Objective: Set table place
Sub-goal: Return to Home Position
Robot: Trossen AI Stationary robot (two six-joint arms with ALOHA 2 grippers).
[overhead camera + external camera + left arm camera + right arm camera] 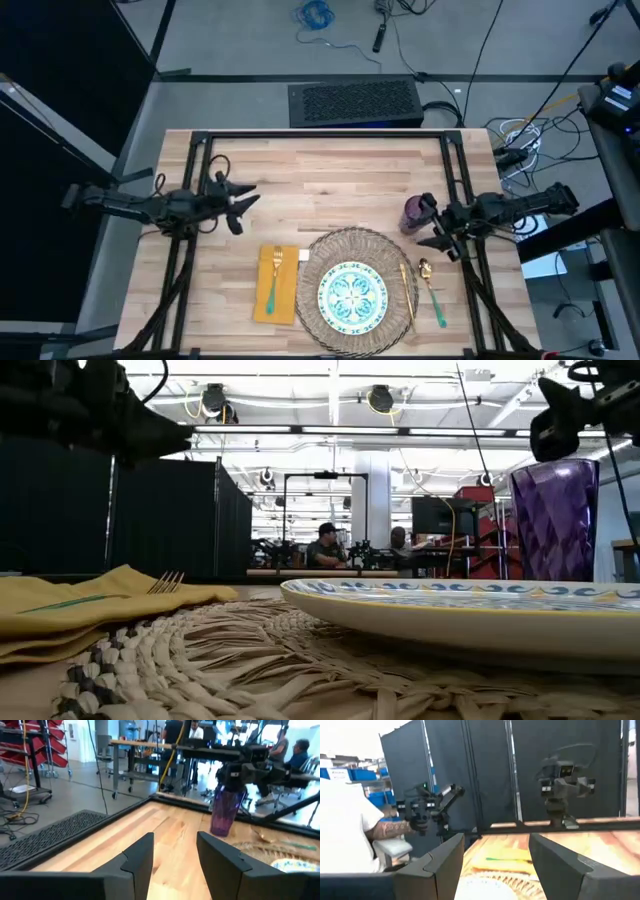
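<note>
Plate (351, 297) on placemat (350, 238), napkin (288, 292) bearing fork (273, 282) left, spoon (432, 293) right, cup (414, 214) behind right

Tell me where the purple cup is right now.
In the high view, the purple cup stands on the right side of the table, just past the upper-right edge of the placemat, close beside the right hand.

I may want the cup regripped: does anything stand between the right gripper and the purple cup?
Nothing visible does. The open right gripper hangs beside the purple cup, slightly above it. The left gripper waits across the table.
</note>
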